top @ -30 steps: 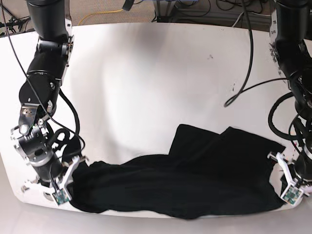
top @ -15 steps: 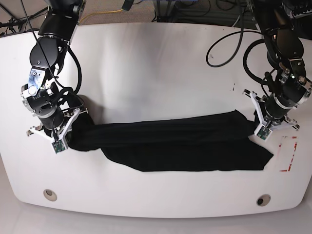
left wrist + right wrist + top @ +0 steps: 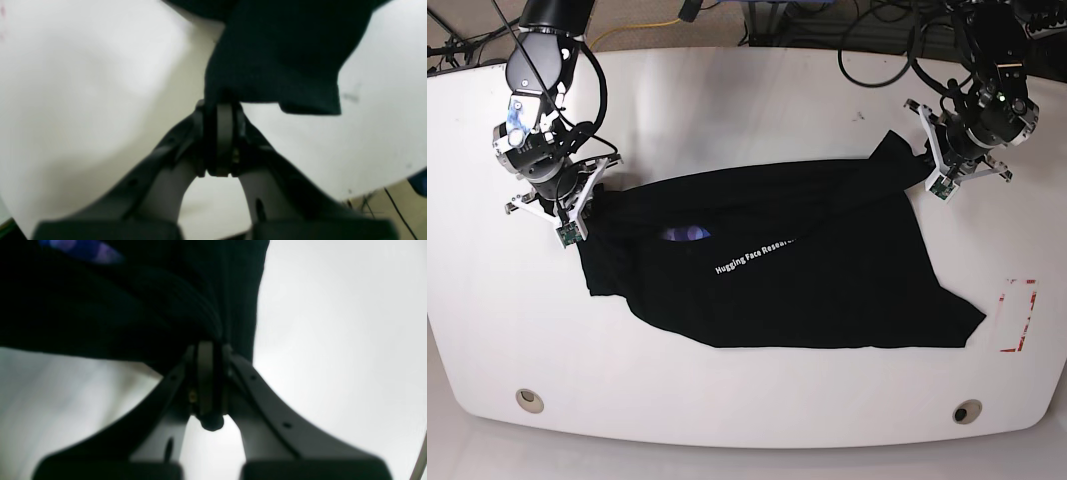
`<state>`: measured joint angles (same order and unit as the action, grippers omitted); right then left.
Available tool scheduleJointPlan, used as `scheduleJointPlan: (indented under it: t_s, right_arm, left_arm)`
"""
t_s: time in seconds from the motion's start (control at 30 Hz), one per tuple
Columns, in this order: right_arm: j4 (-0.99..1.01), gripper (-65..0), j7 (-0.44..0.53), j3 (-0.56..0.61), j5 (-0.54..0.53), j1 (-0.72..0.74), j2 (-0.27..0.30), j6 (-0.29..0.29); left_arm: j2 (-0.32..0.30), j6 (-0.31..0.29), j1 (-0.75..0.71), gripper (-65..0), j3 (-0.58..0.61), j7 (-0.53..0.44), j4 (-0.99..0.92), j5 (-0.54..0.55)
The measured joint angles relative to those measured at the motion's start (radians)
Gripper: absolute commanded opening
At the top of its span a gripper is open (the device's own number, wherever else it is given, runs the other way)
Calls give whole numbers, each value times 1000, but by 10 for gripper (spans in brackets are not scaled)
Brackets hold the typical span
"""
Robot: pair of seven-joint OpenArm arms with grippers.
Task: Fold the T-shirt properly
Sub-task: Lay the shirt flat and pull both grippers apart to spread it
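Observation:
The black T-shirt [image 3: 827, 270] lies spread across the middle of the white table [image 3: 727, 110], with white lettering [image 3: 757, 255] and a purple-blue patch of print [image 3: 685, 233] showing. My left gripper [image 3: 926, 163] is shut on its far right corner; the left wrist view shows the closed gripper [image 3: 222, 105] pinching black cloth [image 3: 277, 50]. My right gripper [image 3: 592, 205] is shut on its far left corner; the right wrist view shows the closed gripper [image 3: 208, 348] holding bunched cloth [image 3: 133, 306], with some purple print [image 3: 83, 248] above.
A red-outlined rectangle [image 3: 1017, 315] is marked near the table's right edge. Two round holes [image 3: 527, 398] [image 3: 967, 410] sit near the front edge. Cables [image 3: 877, 60] lie along the back.
Both grippers have moved from the front edge toward the back of the table, dragging the shirt. The shirt has opened out from a narrow band, and its lettering now shows.

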<state>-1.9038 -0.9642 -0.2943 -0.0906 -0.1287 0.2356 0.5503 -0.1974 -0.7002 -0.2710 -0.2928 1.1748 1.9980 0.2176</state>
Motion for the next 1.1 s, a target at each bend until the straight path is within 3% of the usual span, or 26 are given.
scheduleJointPlan:
  t_s: [0.2,0.47,0.63,1.1]
  right_arm:
    - [0,-650,-3,0,1,-74,-4,1]
    - [-6,-650,-2,-69,0,-111,-57,3]
    - [-7,-650,-2,-82,4,-112,-66,56]
    - [-6,-650,-2,-87,5,-140,-72,57]
  left_arm:
    - [0,0,-70,-650,0,-37,0,-6]
    - [0,0,-178,-650,-2,-140,-1,-11]
    - [0,0,-195,-650,-2,-205,-1,-14]
    - [-6,0,-195,-650,-2,-216,-1,-14]
